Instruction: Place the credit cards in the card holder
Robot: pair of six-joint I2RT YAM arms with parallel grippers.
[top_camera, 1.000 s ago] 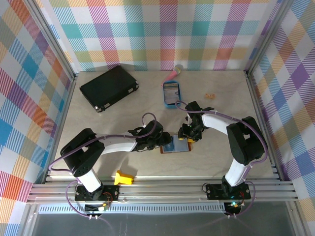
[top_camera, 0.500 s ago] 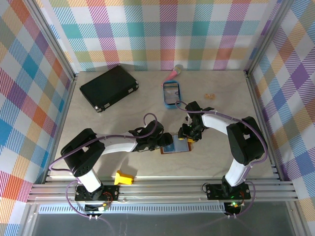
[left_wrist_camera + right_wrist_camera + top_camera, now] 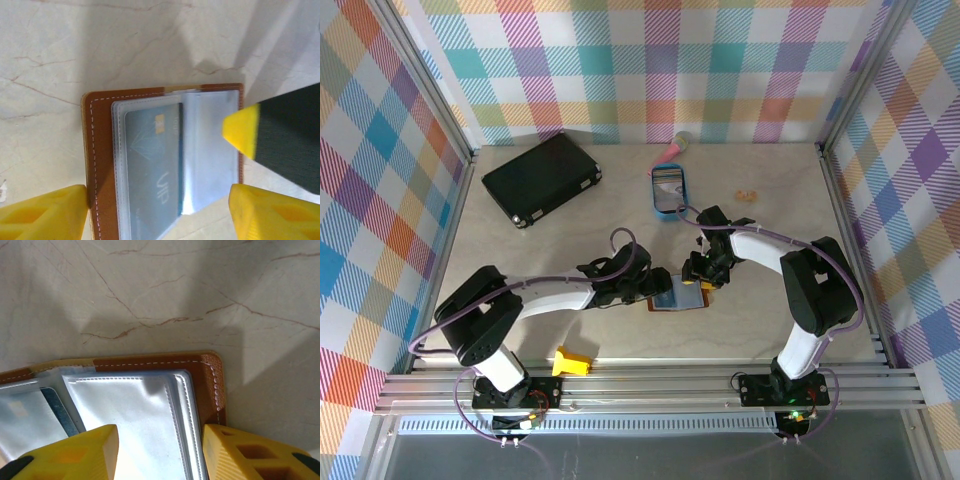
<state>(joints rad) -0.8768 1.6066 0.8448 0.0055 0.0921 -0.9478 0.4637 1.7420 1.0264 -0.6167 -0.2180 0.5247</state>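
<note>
The card holder (image 3: 677,297) lies open on the bench (image 3: 770,330), near the middle and between the two arms. One blue card (image 3: 152,165) already sits inside a clear sleeve (image 3: 135,420) on the left page, so at least one card looks done. The sleeve on the right page looks empty.

The left gripper (image 3: 645,288) hangs over the left side of the card holder with its jaws wide apart and nothing between them but the open pages. The right gripper (image 3: 705,276) is over the right far corner, jaws partly apart above the clear sleeve. It holds no card, and I cannot tell whether its tips press on the plastic.

How many cards are left is hard to judge. No loose card can be made out on the bare bench. The blue tray (image 3: 668,216) farther back holds something dark and flat, too small to name. From above, both grippers cover much of the card holder, and each wrist view cuts off its near part.
</note>
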